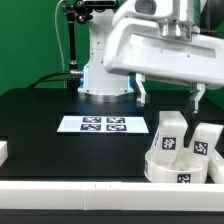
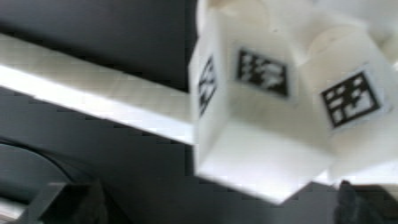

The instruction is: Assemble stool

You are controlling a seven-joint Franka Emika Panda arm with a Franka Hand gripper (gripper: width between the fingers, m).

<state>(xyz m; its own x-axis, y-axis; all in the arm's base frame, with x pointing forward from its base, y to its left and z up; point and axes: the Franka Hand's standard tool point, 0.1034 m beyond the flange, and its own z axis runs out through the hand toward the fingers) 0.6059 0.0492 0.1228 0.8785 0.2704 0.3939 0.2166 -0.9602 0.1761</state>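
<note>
The round white stool seat (image 1: 165, 168) lies at the exterior view's lower right, by the front rail. At least two white blocky legs stand upright on it, one (image 1: 170, 135) nearer the middle and one (image 1: 206, 140) at the right edge. My gripper (image 1: 170, 100) hangs open just above the nearer leg, a finger on each side and touching nothing. In the wrist view the tagged legs (image 2: 267, 90) fill the right half of the frame. The end of one leg reaches down between my dark fingertips (image 2: 64, 205), and my gripper (image 2: 217, 210) holds nothing.
The marker board (image 1: 105, 124) lies flat on the black table in the middle. A long white border rail (image 1: 80, 190) runs along the front and also shows in the wrist view (image 2: 89, 90). The arm's white base (image 1: 100, 70) stands at the back.
</note>
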